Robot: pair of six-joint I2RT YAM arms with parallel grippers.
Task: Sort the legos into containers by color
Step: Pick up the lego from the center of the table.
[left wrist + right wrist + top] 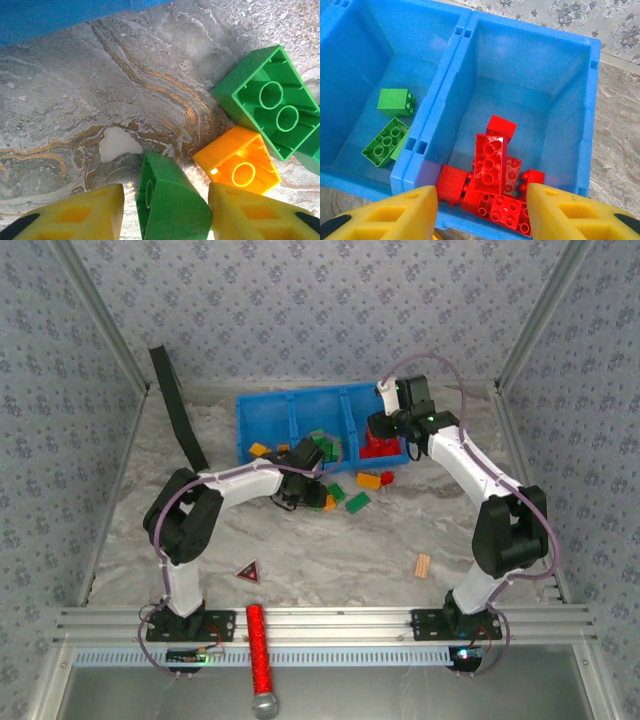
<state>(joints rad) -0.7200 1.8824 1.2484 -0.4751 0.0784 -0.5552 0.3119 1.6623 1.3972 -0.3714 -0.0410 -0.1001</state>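
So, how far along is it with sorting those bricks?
Partway: red bricks lie in one compartment of the blue bin, green bricks in the next. The left gripper straddles a green brick. An orange brick, a red brick and others lie loose on the table.

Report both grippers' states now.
Left gripper: jaws around a green brick; still closing, not yet gripping it.
Right gripper: open, empty, above the red bricks in the bin.
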